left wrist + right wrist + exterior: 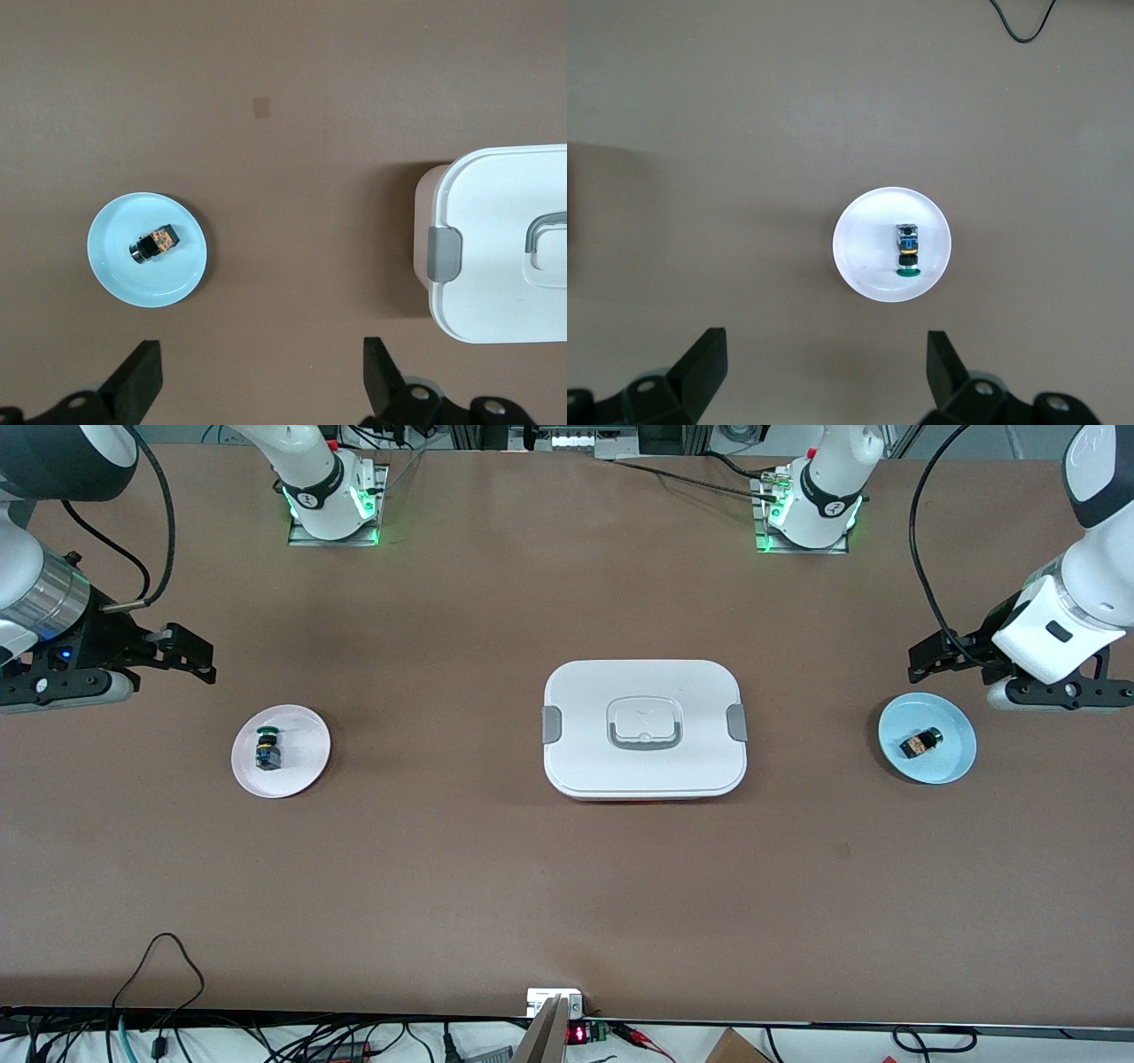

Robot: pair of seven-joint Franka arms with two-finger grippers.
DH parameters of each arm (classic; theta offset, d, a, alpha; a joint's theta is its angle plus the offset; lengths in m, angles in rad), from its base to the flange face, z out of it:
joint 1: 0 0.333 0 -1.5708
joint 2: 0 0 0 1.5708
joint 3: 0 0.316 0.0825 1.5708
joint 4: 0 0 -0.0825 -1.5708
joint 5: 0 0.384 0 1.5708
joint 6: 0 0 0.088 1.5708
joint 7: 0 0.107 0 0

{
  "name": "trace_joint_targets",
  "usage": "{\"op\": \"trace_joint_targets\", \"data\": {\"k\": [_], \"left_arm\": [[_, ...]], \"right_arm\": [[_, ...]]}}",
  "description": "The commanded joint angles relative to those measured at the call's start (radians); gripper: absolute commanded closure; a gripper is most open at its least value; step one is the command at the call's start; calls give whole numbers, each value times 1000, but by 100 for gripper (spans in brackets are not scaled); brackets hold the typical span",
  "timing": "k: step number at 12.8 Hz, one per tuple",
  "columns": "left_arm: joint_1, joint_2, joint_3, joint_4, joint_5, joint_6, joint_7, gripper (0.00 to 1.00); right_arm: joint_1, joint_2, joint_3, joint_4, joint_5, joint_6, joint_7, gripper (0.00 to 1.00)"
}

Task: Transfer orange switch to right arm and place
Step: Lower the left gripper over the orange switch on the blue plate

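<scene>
The orange switch [921, 741], a small black block with an orange band, lies on its side on a light blue plate [953, 760] toward the left arm's end of the table. In the left wrist view the orange switch [156, 243] and the blue plate [113, 266] show ahead of the jaws. My left gripper [930, 660] hangs open over bare table beside that plate, holding nothing. My right gripper [199, 660] hangs open over bare table beside a white plate [303, 766], also with nothing in it.
A green-capped switch [267, 748] lies on the white plate [864, 248]. A white lidded box [644, 779] with grey latches and a handle sits at the table's middle. Cables run along the table edge nearest the front camera.
</scene>
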Motion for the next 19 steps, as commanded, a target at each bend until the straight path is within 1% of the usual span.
{"op": "trace_joint_targets", "data": {"k": [1, 8, 9, 10, 13, 14, 16, 17, 19], "left_arm": [[2, 12, 10, 27, -5, -21, 3, 0], [1, 21, 10, 41, -10, -40, 6, 0], [2, 45, 13, 56, -14, -41, 8, 0], [22, 90, 14, 70, -11, -43, 9, 0], [56, 144, 13, 119, -11, -43, 35, 0], [60, 167, 13, 121, -10, -40, 66, 0], [94, 170, 13, 92, -23, -44, 62, 0], [97, 165, 14, 69, -25, -41, 13, 0], [119, 141, 13, -3, -16, -34, -178, 0]], "right_arm": [[4, 4, 5, 22, -11, -8, 8, 0], [4, 4, 5, 22, -11, -9, 9, 0], [4, 4, 5, 22, -11, -9, 9, 0], [2, 4, 5, 22, -11, -9, 9, 0], [2, 4, 5, 22, -11, -8, 9, 0], [4, 2, 5, 22, -11, -9, 9, 0], [2, 4, 5, 22, -11, -6, 9, 0], [2, 4, 5, 22, -11, -6, 9, 0], [2, 4, 5, 22, -11, -6, 8, 0]]}}
